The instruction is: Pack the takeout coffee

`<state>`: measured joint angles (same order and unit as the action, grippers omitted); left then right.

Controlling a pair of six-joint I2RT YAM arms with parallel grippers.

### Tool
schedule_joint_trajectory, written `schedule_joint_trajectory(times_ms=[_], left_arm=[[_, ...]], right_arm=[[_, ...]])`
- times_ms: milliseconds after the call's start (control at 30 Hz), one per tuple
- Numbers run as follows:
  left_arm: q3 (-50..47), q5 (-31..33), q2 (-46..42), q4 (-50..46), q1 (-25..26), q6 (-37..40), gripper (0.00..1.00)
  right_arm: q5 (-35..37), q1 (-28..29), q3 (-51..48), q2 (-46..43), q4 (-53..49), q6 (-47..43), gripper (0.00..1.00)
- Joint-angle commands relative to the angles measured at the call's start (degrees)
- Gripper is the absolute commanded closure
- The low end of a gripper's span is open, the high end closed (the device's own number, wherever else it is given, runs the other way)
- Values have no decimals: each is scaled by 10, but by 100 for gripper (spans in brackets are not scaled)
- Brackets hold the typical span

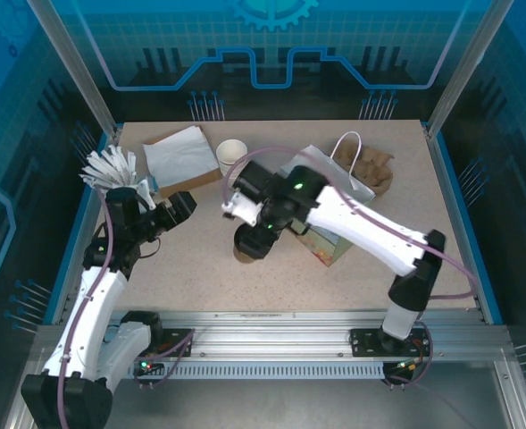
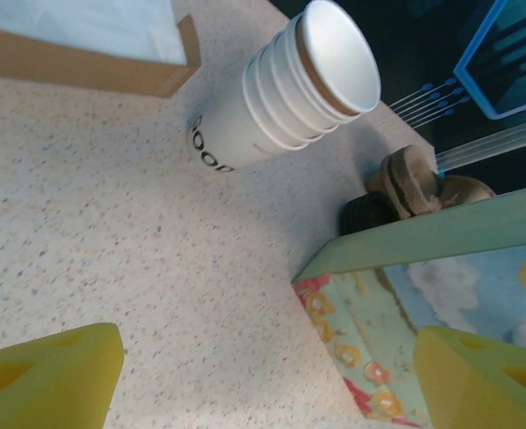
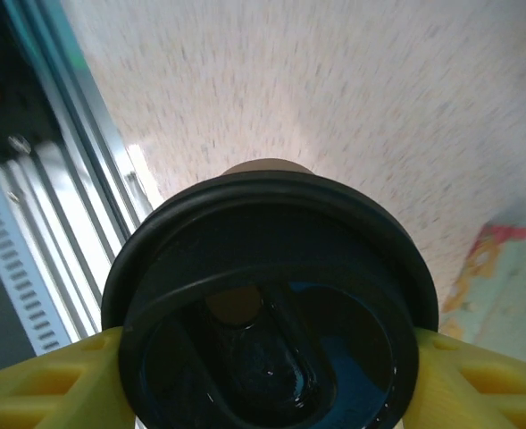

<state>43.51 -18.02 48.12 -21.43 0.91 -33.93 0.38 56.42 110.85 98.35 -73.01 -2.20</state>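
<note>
right wrist: takeout coffee stands upright between my right gripper jaws; they're pinching it.

The bottom edge cuts off the takeout coffee; its top hides most of its side. The table behind is blurry.

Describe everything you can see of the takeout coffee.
The takeout coffee is a small paper cup with a brownish body and a round, glossy black plastic lid with a raised rim and a recessed centre. It seems to be held upright, beside the patterned box; whether it is on or above the speckled table cannot be told. The jaws of the right gripper flank the lid and grip the cup.
</note>
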Motion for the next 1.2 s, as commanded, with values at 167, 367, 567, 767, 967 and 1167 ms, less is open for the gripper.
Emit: schedule_joint_trajectory(times_ms=[167, 367, 567, 767, 967, 1167], left_arm=[[129, 60, 85, 74, 120, 29, 15], [217, 72, 187, 82, 191, 80, 15], [315, 55, 284, 68, 231, 152, 17], [419, 27, 382, 16, 261, 231, 20], [542, 13, 493, -74, 286, 293, 28], [638, -4, 575, -134, 299, 327, 40]], right_arm=[[-46, -83, 189, -59, -44, -25, 50], [-68, -193, 322, -29, -59, -12, 51], [-41, -286, 331, -26, -88, -8, 52], [5, -330, 229, -66, -105, -13, 52], [39, -352, 169, -84, -128, -18, 52], [22, -365, 126, -94, -129, -22, 54]])
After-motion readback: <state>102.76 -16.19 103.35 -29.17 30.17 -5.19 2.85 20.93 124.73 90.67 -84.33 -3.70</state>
